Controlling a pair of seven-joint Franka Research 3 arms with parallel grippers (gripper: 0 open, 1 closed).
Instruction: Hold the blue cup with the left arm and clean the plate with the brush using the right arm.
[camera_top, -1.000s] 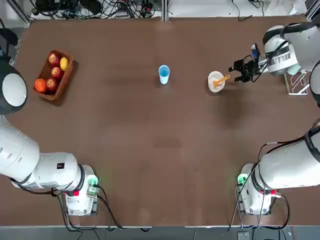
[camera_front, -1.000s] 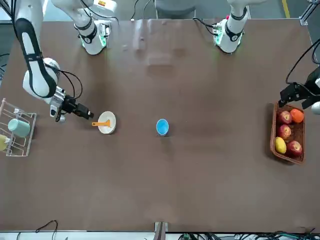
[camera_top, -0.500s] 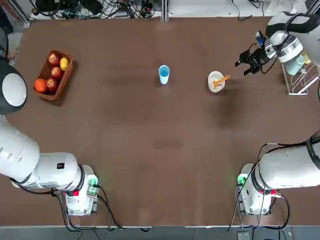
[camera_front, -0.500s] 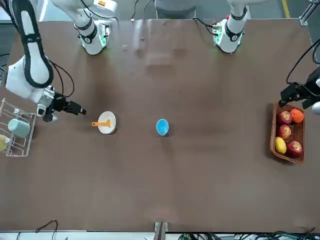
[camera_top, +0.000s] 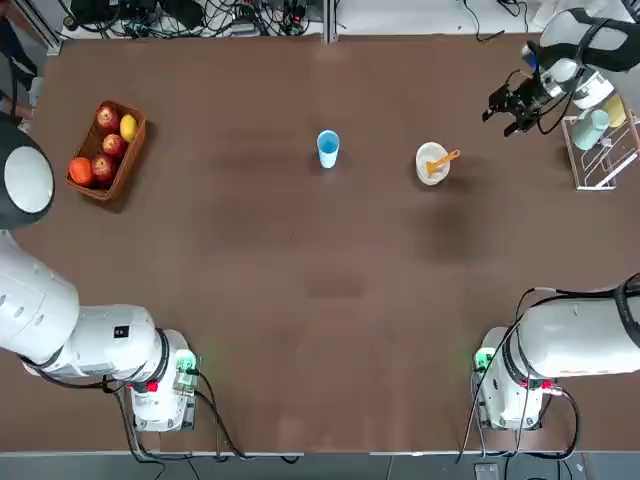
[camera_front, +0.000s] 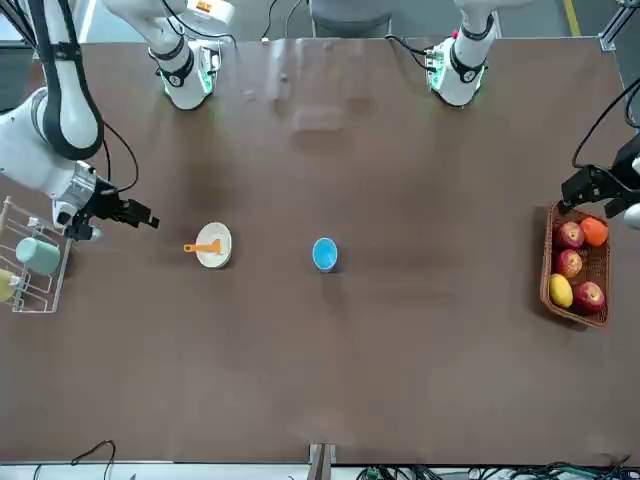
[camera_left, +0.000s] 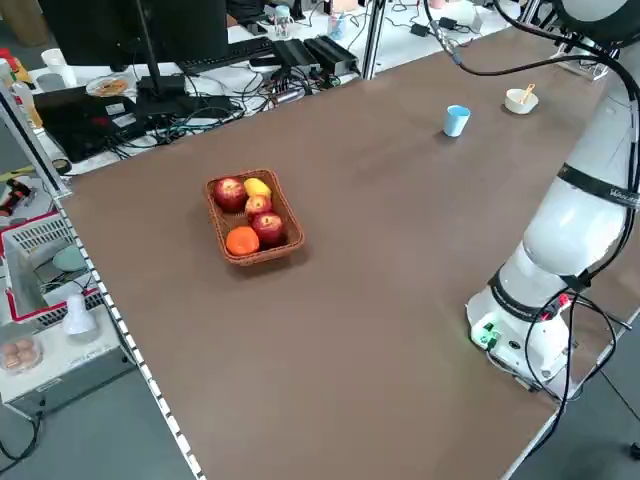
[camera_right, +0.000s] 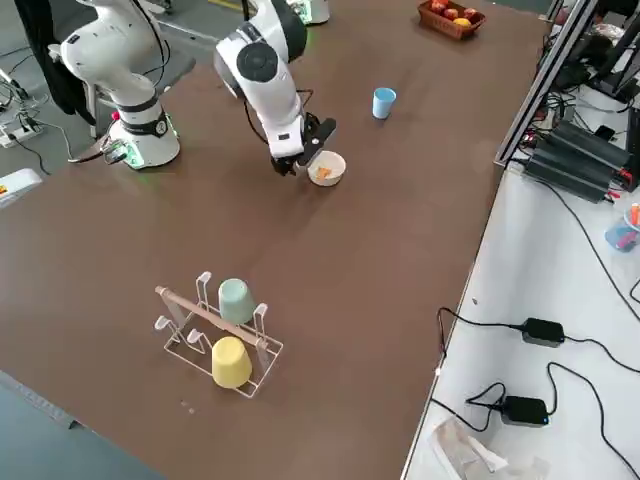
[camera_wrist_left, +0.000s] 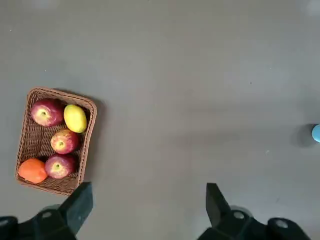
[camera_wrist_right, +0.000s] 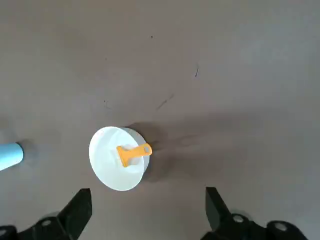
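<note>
**Inspector:** How is my light?

**Operator:** I see even, bright overhead light. The matte brown table (camera_top: 300, 300) shows a faint pale sheen in the front view. The round cream-white dish (camera_wrist_right: 119, 165) casts a soft shadow in the right wrist view, which looks slightly soft.

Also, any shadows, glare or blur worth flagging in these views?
Right wrist view: the plate throws a soft, broad shadow on the table. Front view: a pale glare patch on the table's far side. Left wrist view: blue cup cut off at the edge.
</note>
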